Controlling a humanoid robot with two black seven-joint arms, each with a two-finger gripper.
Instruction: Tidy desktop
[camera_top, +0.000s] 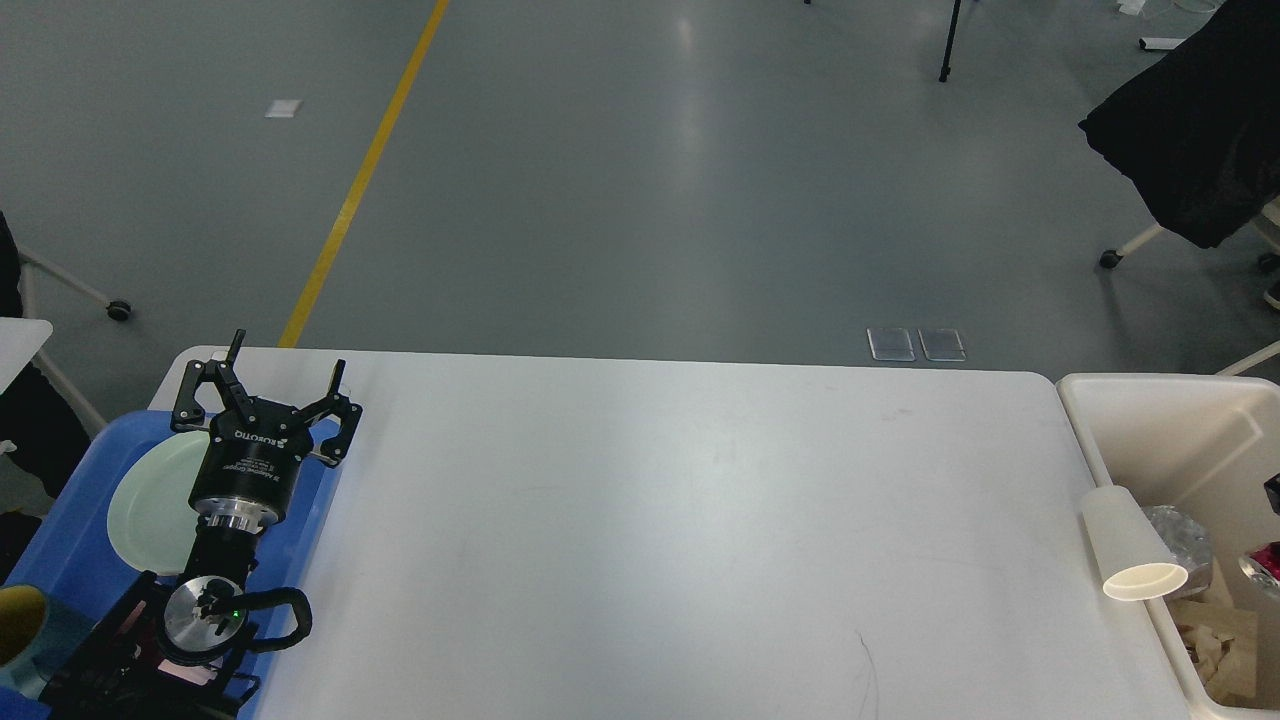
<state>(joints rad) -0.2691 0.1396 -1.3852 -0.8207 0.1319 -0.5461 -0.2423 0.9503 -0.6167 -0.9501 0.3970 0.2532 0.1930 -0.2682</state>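
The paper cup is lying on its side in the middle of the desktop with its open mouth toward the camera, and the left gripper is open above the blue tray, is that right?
Not quite. The head view shows the paper cup at the right edge of the desktop, against the cream bin, not in the middle. The rest holds: it lies on its side, mouth toward the camera, and the left gripper is open above the blue tray.

Smooth white desktop (640, 520) (faintly scuffed)

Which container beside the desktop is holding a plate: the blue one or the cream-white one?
The blue tray, left of the desktop, holds the pale plate. The cream-white bin on the right holds scraps.
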